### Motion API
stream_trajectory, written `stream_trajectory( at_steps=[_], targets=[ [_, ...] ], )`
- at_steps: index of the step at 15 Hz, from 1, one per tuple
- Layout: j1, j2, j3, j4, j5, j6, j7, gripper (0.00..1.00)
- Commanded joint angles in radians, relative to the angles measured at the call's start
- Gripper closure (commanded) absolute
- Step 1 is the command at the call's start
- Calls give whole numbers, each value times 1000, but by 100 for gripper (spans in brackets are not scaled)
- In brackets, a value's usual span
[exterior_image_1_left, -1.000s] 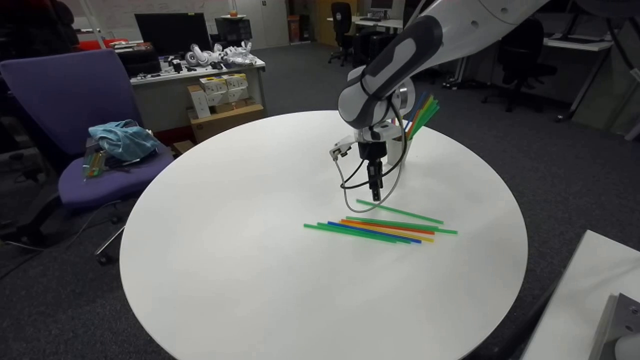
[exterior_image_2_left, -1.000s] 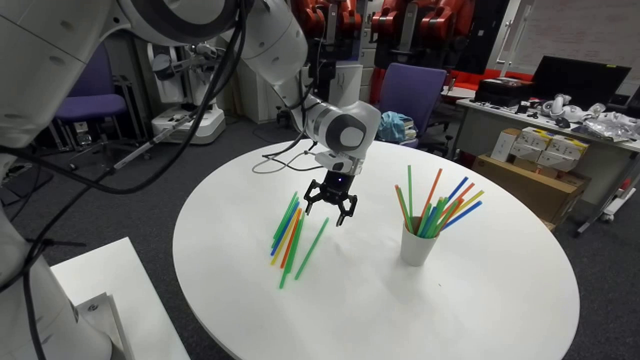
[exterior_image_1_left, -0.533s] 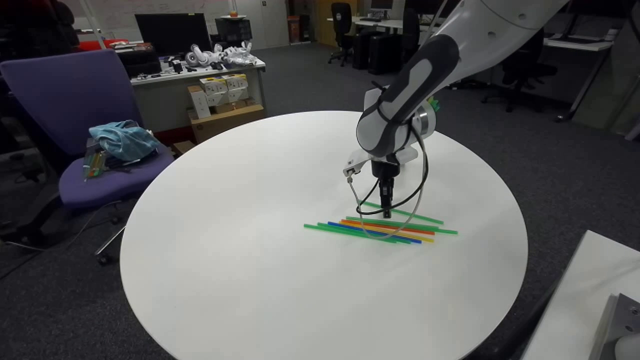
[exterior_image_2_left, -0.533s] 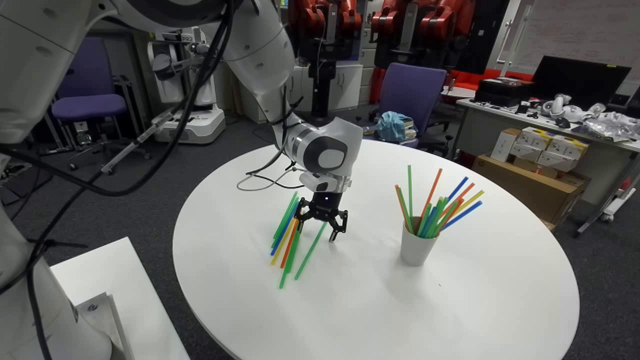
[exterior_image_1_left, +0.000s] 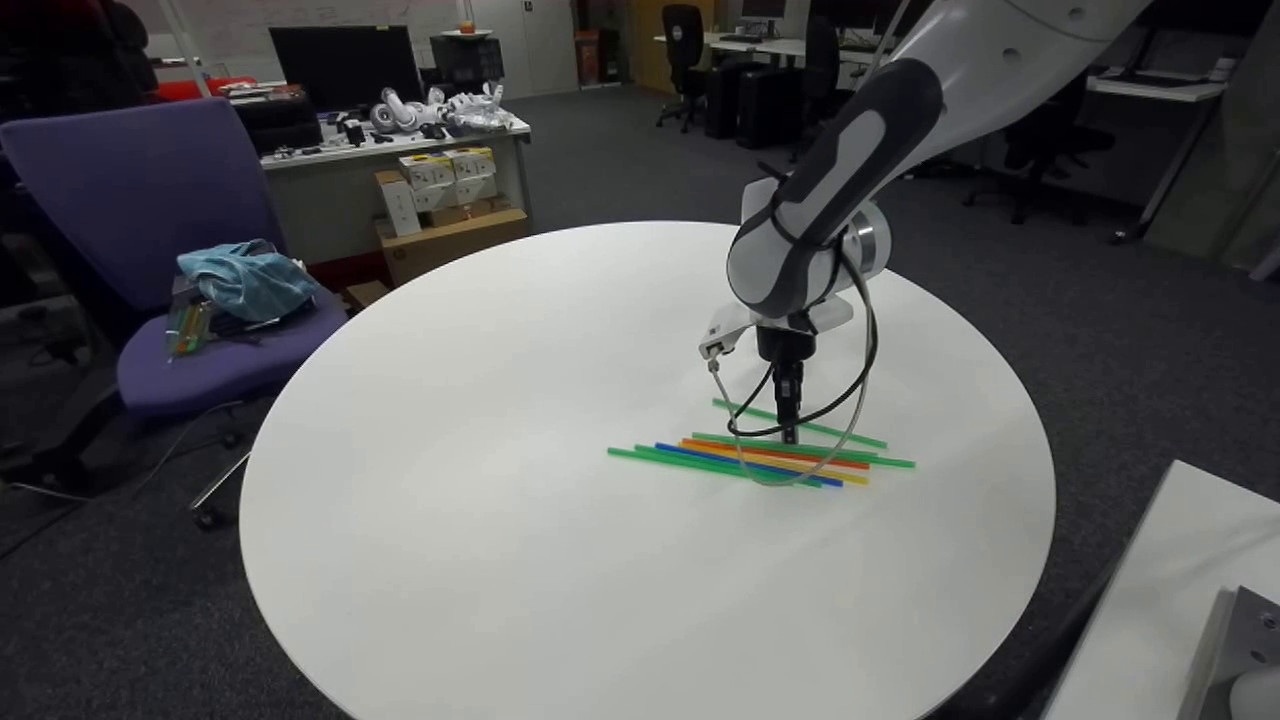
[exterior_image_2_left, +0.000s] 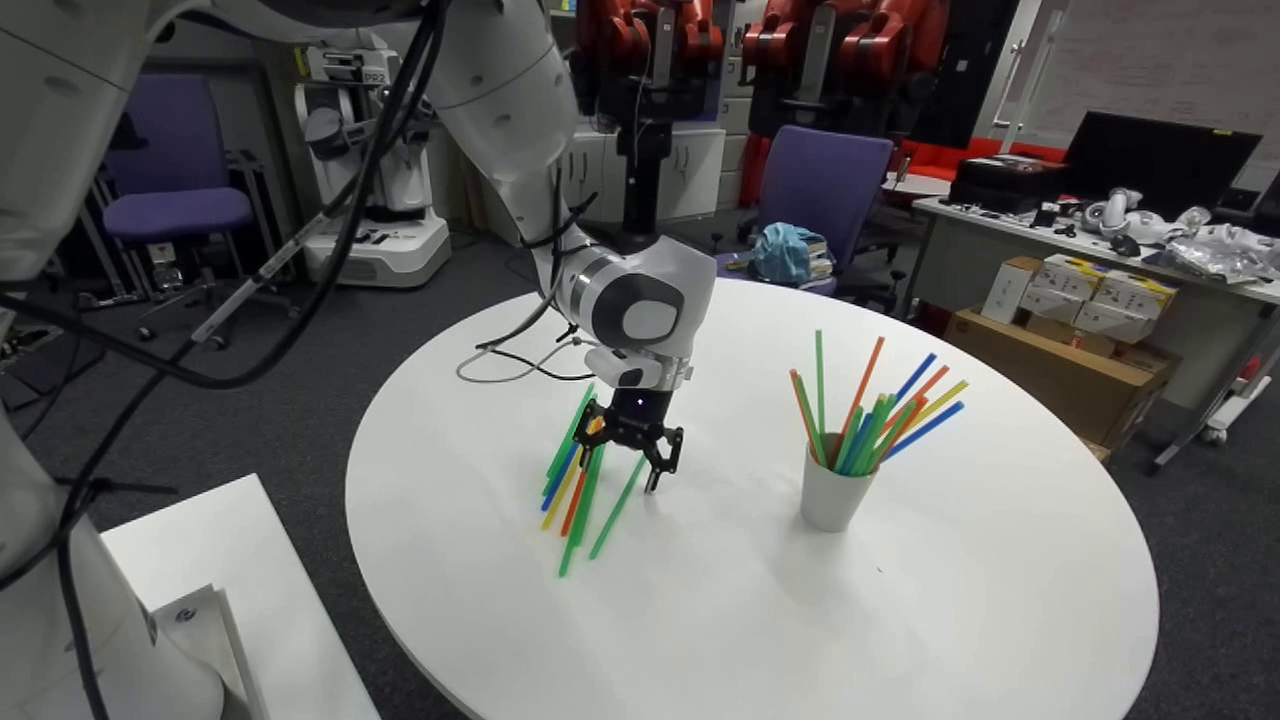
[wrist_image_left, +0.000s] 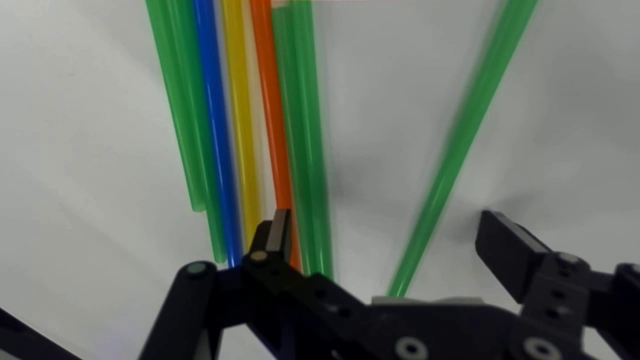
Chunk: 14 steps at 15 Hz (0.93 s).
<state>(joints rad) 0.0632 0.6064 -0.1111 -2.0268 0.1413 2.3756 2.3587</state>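
Standing wide apart along the bottom of the wrist view, the two fingers of the gripper (wrist_image_left: 384, 216) straddle a lone green straw (wrist_image_left: 466, 132) that slants from the upper right to the bottom centre. The fingertip on the left of the frame overlaps an orange straw (wrist_image_left: 272, 100); whether they touch cannot be told. That straw belongs to the straw bunch (wrist_image_left: 243, 125) at upper left: two green, one blue, one yellow, the orange, then two green, glossy and nearly parallel.

In an exterior view, the gripper (exterior_image_1_left: 790, 436) is edge-on right of centre, hiding the gap, its tips by the upper edge of the straw bunch (exterior_image_1_left: 715, 457). The lone green straw (exterior_image_1_left: 825, 429) lies just higher in the frame. From the upper right the arm (exterior_image_1_left: 845, 150) slants down, bent at its end so the gripper points straight down.

In an exterior view, the gripper (exterior_image_2_left: 618, 475) shows its fingers parted near the centre, one over the straw bunch (exterior_image_2_left: 588, 500), one to the right of the lone green straw (exterior_image_2_left: 618, 508), low above the round white table (exterior_image_2_left: 950, 620). Upright at right of centre stands a white cup (exterior_image_2_left: 835, 505) of coloured straws (exterior_image_2_left: 872, 440). The arm arches from the upper left.
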Motion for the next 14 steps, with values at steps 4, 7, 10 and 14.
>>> stream_trajectory(
  at_steps=[4,7,10,14],
  targets=[
    [-33,-55,32,-35,60,-69,-82,0],
    [-42,-54,39,-27,85,-108,-110,0],
    [-42,-49,42,-17,110,-155,-130,0],
    [-24,-49,47,-22,120,-194,-125,0]
  ],
)
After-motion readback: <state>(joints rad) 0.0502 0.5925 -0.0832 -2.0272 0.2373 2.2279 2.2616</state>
